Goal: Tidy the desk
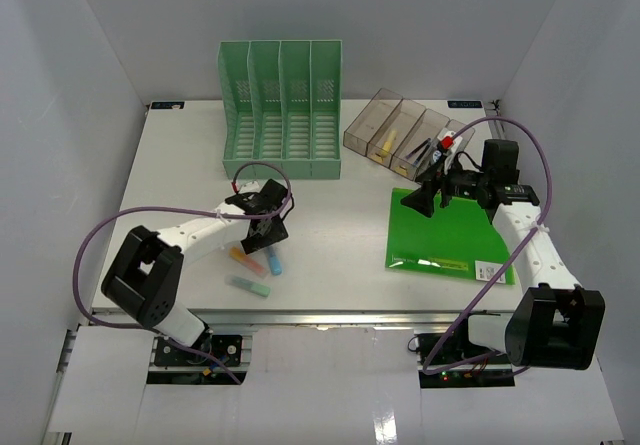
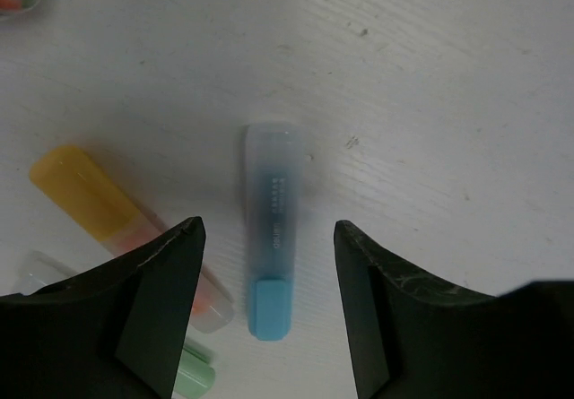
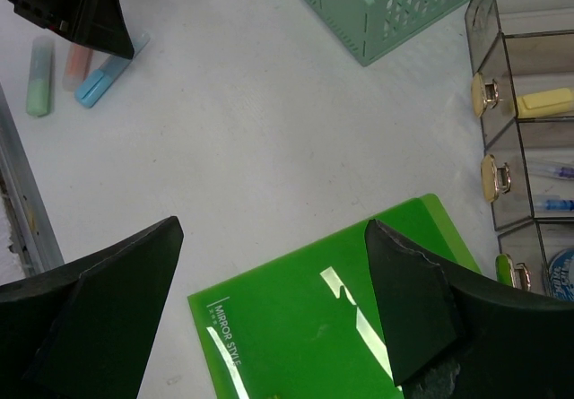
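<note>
Lying on desk (image 1: 340,215): three highlighters (image 1: 274,262), one green notebook (image 1: 450,235), one green rack (image 1: 282,110).

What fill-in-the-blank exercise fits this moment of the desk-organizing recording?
1. The left gripper hangs open over the ____ plastic highlighter pen.
2. The mint-green slotted plastic file rack has ____ compartments.
3. The flat notebook by the open right gripper is coloured ____.
Missing words: blue; four; green.
</note>
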Controlling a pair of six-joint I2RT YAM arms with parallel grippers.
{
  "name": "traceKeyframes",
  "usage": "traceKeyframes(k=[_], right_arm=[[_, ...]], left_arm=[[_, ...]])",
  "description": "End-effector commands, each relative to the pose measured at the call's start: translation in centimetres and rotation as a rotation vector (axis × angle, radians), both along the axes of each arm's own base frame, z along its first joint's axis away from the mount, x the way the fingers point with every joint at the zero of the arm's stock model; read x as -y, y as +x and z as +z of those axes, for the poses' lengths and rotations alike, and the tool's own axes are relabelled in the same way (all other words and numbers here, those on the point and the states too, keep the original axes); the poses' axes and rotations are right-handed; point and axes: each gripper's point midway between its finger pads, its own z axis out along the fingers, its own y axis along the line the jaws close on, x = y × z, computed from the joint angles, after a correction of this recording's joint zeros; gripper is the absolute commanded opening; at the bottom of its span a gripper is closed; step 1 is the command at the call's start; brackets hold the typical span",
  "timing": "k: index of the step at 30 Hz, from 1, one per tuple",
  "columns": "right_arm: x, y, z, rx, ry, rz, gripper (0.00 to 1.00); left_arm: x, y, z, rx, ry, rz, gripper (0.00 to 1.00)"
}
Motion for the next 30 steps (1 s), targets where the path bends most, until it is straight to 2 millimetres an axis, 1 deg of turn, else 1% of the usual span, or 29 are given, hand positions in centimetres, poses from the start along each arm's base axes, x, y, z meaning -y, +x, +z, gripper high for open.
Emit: traceKeyframes(k=[1, 4, 7, 9, 11, 14, 16, 17, 21, 23, 27, 29, 30], right_arm=[[0.1, -0.2, 1.1, 0.037, 0.028, 0.011, 0.89], [0.1, -0.2, 1.2, 0.037, 0.031, 0.01, 0.89], [0.2, -0.2, 1.3, 0.038, 0.032, 0.008, 0.89], [0.3, -0.2, 1.2, 0.036, 0.033, 0.003, 0.89], [0.4, -0.2, 1.2, 0.034, 0.036, 0.002, 0.89], [0.5, -0.2, 1.2, 0.029, 0.045, 0.001, 0.89], [0.7, -0.2, 1.3, 0.028, 0.049, -0.001, 0.89], [0.7, -0.2, 1.3, 0.028, 0.049, -0.003, 0.89], [0.8, -0.2, 1.2, 0.024, 0.05, -0.006, 0.89], [0.8, -0.1, 1.2, 0.023, 0.05, -0.007, 0.89], [1.0, -0.1, 1.3, 0.023, 0.057, -0.01, 0.89], [1.1, -0.2, 1.4, 0.02, 0.062, -0.012, 0.89], [1.2, -0.1, 1.4, 0.021, 0.063, -0.014, 0.89]], left_arm=[[0.4, 1.3, 1.4, 0.025, 0.003, 0.02, 0.66], [0.7, 1.4, 0.7, 0.0, 0.013, 0.01, 0.61], [0.9, 1.6, -0.4, -0.025, 0.021, 0.001, 0.57], [1.3, 1.8, -1.0, -0.038, 0.02, -0.013, 0.52], [1.7, 1.9, -1.7, -0.054, 0.019, -0.019, 0.51], [1.9, 2.1, -2.1, -0.063, 0.023, -0.026, 0.51], [2.0, 2.2, -2.2, -0.061, 0.022, -0.032, 0.48], [2.1, 2.3, -2.2, -0.059, 0.02, -0.035, 0.46], [3.2, 3.0, -2.2, -0.052, -0.019, -0.06, 0.25], [4.2, 3.6, -1.9, -0.051, -0.046, -0.082, 0.17], [7.3, 6.2, 0.3, 0.015, -0.139, -0.16, 0.01], [9.6, 7.3, 2.0, 0.056, -0.216, -0.245, 0.0], [10.8, 8.2, 3.2, 0.094, -0.251, -0.288, 0.0]])
